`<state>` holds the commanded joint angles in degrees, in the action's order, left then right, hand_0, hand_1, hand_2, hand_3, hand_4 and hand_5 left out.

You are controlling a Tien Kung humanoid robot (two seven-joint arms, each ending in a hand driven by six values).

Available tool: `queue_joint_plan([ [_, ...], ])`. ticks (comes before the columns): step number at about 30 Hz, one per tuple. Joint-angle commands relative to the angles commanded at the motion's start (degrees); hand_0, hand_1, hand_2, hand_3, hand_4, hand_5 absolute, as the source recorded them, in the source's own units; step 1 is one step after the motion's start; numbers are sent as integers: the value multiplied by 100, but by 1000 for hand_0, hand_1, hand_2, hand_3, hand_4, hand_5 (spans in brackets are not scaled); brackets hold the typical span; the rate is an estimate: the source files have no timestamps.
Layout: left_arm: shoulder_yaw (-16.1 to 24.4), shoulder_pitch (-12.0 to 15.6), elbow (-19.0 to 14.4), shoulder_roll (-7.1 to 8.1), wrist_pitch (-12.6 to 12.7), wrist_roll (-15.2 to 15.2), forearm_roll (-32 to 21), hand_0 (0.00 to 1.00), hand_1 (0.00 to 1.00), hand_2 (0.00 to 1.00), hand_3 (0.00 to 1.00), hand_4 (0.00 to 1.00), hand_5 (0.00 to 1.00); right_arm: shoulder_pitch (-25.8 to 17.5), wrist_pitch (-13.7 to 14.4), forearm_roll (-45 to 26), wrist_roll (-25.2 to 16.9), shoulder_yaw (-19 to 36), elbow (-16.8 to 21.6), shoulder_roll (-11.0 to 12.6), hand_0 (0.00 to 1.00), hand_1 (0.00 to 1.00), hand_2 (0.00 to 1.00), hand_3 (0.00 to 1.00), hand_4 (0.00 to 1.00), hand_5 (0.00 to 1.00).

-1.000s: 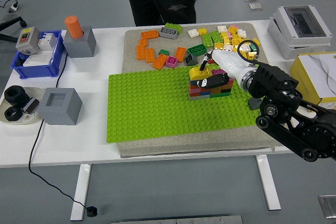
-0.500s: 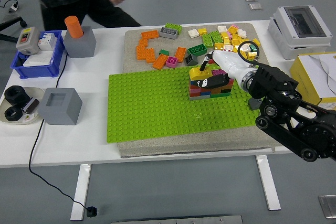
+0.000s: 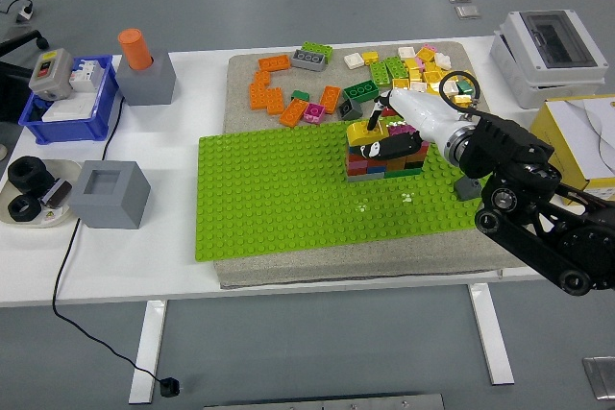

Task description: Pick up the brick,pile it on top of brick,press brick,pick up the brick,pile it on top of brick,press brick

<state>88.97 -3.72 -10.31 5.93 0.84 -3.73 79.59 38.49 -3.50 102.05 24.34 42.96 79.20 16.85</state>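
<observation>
Pressing down on the yellow brick (image 3: 366, 129) with my right hand (image 3: 404, 132) — a fingertip on top of it, pushing so the studs seat into the brick stack (image 3: 384, 158) beneath. That stack stands on the green baseplate (image 3: 288, 194), toward its far right corner — loose bricks (image 3: 288, 93) lie beyond it.

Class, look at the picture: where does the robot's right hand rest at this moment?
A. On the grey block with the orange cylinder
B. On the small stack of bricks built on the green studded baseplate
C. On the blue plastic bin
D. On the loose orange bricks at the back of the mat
B: the right hand lies on the multicoloured brick stack standing on the green studded baseplate, touching its top yellow brick.
</observation>
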Motion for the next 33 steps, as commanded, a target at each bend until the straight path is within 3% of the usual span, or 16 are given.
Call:
queue_joint_plan([
  [6,-11,5,0,-2,3,-6,-11,629,584,552,577,576,302,-104,132,-45,-121,239,191,22,920,849,876,529,875,466],
  [7,-9,0,0,-2,2,-5,-4,629,584,552,577,575,302,-177,217,-60,-192,347,258,38,914,839,861,572,874,464],
  [12,-1,3,0,-4,0,7,23,629,584,552,577,575,302,-733,763,-377,-700,927,610,182,914,839,861,572,874,464],
  [13,-5,17,0,-6,1,7,18,629,584,552,576,577,303,-905,921,-499,-850,1097,693,227,727,753,806,644,856,448],
  [17,-33,90,0,-4,15,-2,-20,629,584,552,576,577,303,-1525,1456,-946,-1383,1686,801,311,727,753,806,644,856,448],
  [18,-42,103,0,-4,17,-4,-28,629,584,552,576,577,303,-1660,1573,-1055,-1505,1812,785,312,727,753,806,644,856,448],
  [19,-51,112,0,-5,19,-4,-34,629,584,552,577,576,301,-1783,1678,-1159,-1623,1925,754,303,598,681,733,655,762,382],
  [24,-82,117,0,-6,11,7,-14,629,584,552,577,576,301,-2408,2227,-1918,-2352,2510,375,114,598,681,733,655,762,382],
  [25,-80,112,0,-7,8,13,3,629,584,552,576,575,302,-2548,2324,-2135,-2542,2645,251,44,467,557,651,634,693,345],
  [30,-91,104,0,-18,-1,36,37,629,584,552,576,575,302,-2894,2497,-3116,-3355,3009,-65,-182,467,557,651,634,693,345],
  [31,-87,106,0,-25,-1,41,35,629,584,552,578,575,299,-2928,2514,-3357,-3539,3069,-93,-201,407,485,614,612,689,334],
  [33,-76,106,0,-36,2,47,32,629,584,552,578,575,299,-2962,2525,-3697,-3793,3161,-118,-223,407,485,614,612,689,334],
])
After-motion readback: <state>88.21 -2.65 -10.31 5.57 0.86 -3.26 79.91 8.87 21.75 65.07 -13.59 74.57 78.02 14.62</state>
